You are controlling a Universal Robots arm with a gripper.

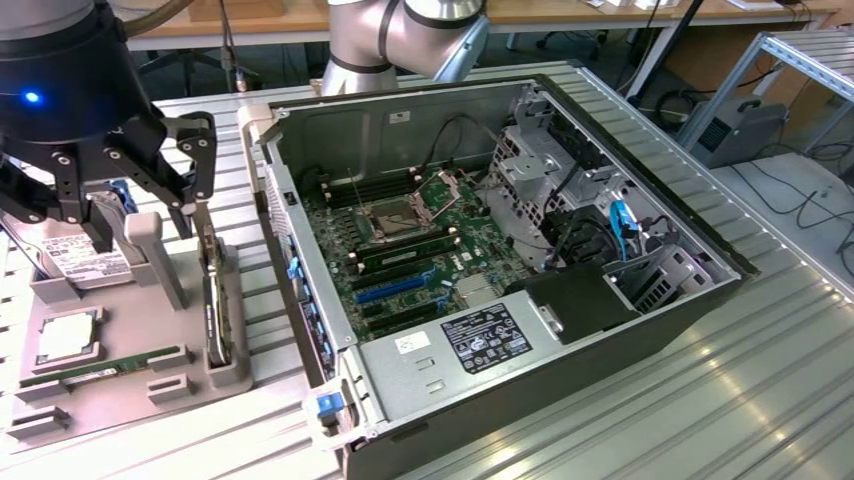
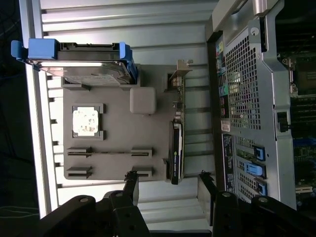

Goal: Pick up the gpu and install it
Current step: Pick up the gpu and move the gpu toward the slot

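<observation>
Apparently edgewise, gpu (image 1: pixel 210 300) runs parallel to case (image 1: pixel 667 320)

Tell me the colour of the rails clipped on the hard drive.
Blue; the rails show best in the wrist view.

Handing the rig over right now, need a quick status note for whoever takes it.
The gripper is open and empty. It hovers over the gray holder, lined up with the gpu and not touching it.
The gpu stands on edge in the holder's slot, beside the open case.
Done: nothing; the gpu is not lifted.
Left: the whole pick and install. The blue board slot in the case is empty.
</observation>
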